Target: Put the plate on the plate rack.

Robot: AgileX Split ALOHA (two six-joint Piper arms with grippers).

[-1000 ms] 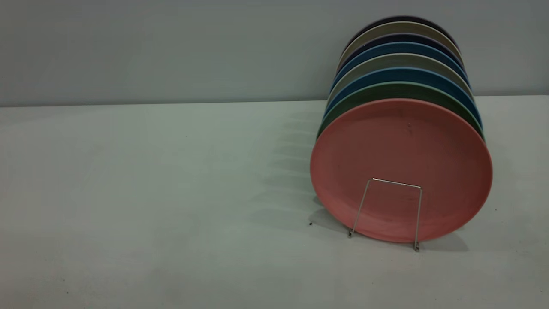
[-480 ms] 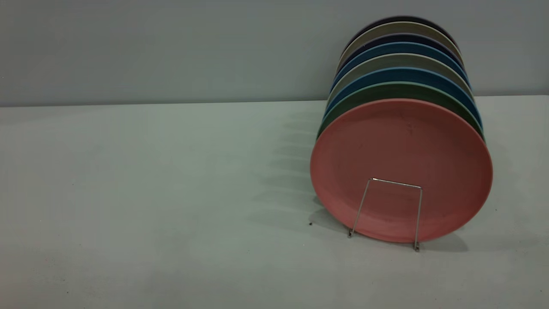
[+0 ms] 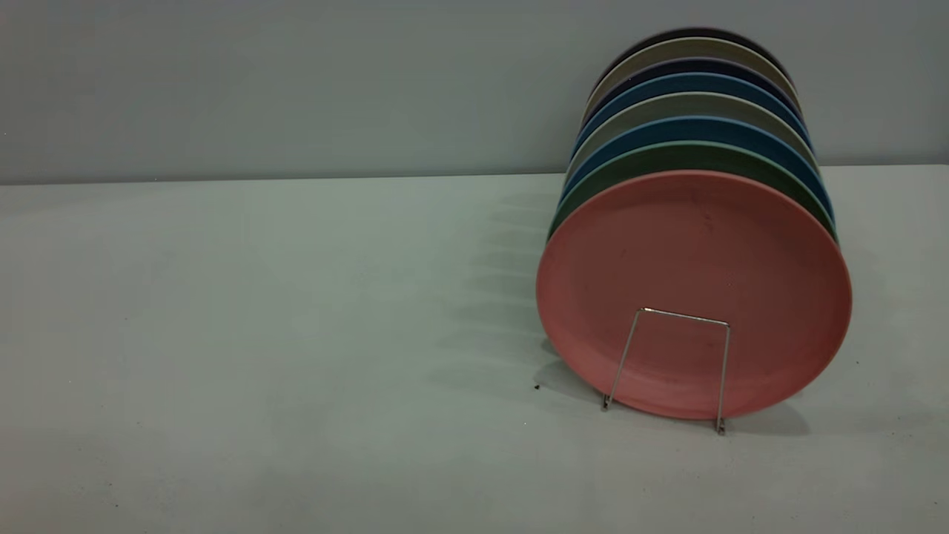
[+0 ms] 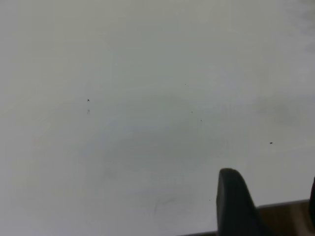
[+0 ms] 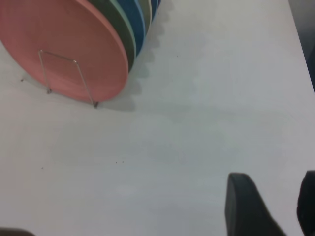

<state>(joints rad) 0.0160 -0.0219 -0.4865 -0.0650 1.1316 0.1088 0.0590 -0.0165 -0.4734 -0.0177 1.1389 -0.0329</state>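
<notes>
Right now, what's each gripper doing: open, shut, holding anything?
Left gripper: open, holding nothing, over bare table.
Right gripper: open, holding nothing, away from the plate standing in the plate rack.

You see only the front loop of the plate rack [image 3: 673,365]; the plate [image 3: 693,289] hides the rest. Both grippers are cut off at the wrist views' edges, absent from the exterior view.
</notes>
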